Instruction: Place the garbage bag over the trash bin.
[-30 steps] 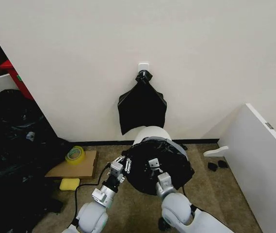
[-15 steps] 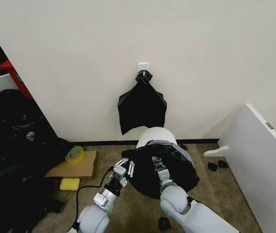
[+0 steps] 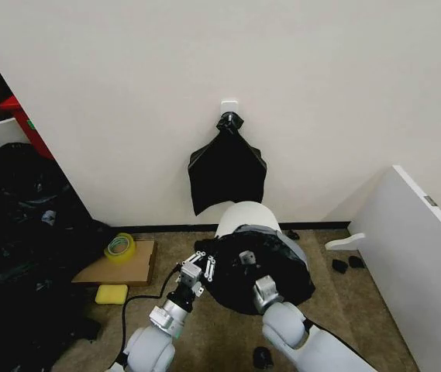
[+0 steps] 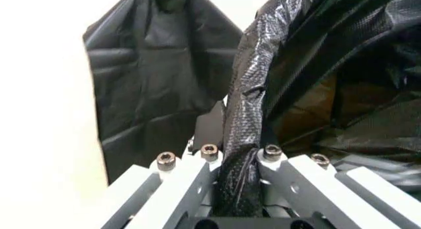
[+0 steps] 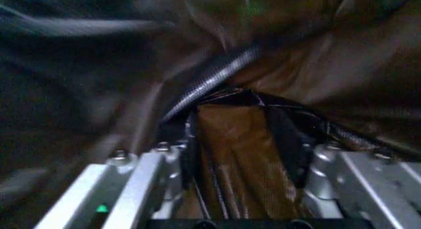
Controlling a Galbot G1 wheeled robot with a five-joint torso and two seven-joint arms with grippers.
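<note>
Black bag [image 3: 263,267] was stretched over the mouth of the off-white bin [image 3: 243,215], which stood on the floor against the wall. Left end effector [image 3: 201,269] was clamped on the bag's 9 o'clock edge; the right end effector [image 3: 247,260] was letting go of a fold of it inside the opening. Another bag [image 3: 226,170] hung from a wall hook [image 3: 229,106] above.

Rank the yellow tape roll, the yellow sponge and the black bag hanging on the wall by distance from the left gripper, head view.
From the left gripper:
1. Yellow tape roll, on the cardboard to its left.
2. Yellow sponge, on the floor, lower left; close to the tape's distance.
3. Hanging black bag, up on the wall.
</note>
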